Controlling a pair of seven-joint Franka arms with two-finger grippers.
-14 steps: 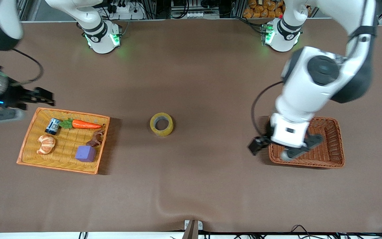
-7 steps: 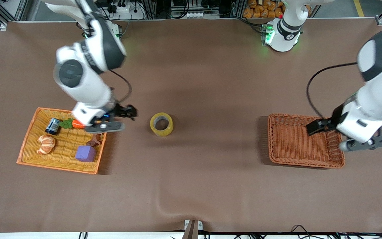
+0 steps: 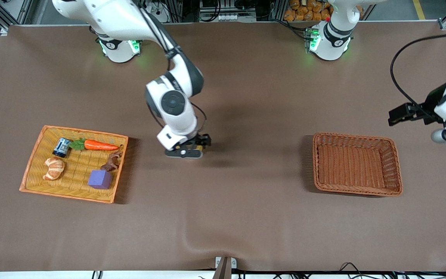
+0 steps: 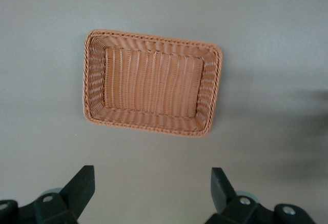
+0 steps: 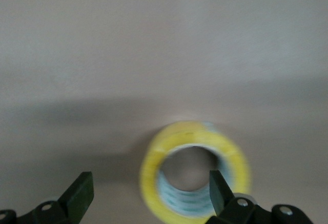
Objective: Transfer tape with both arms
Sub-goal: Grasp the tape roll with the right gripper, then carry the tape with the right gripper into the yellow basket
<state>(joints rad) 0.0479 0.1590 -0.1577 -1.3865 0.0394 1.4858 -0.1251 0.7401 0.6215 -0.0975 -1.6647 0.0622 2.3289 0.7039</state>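
My right gripper (image 3: pixel 187 150) hangs over the tape (image 5: pixel 195 170) at the middle of the table (image 3: pixel 246 217), its fingers (image 5: pixel 77 193) spread apart with nothing between them. The tape lies flat on the cloth, hole upward, and in the front view it is almost wholly hidden under my wrist. My left gripper (image 3: pixel 412 114) waits up in the air by the table's edge at the left arm's end, released too, fingers (image 4: pixel 82 185) wide, above the bare cloth next to the brown wicker basket (image 3: pixel 356 164). The orange tray (image 3: pixel 33 170) near the right arm's end holds a carrot (image 3: pixel 100 145), a croissant (image 3: pixel 54 168) and a purple cube (image 3: pixel 99 179)
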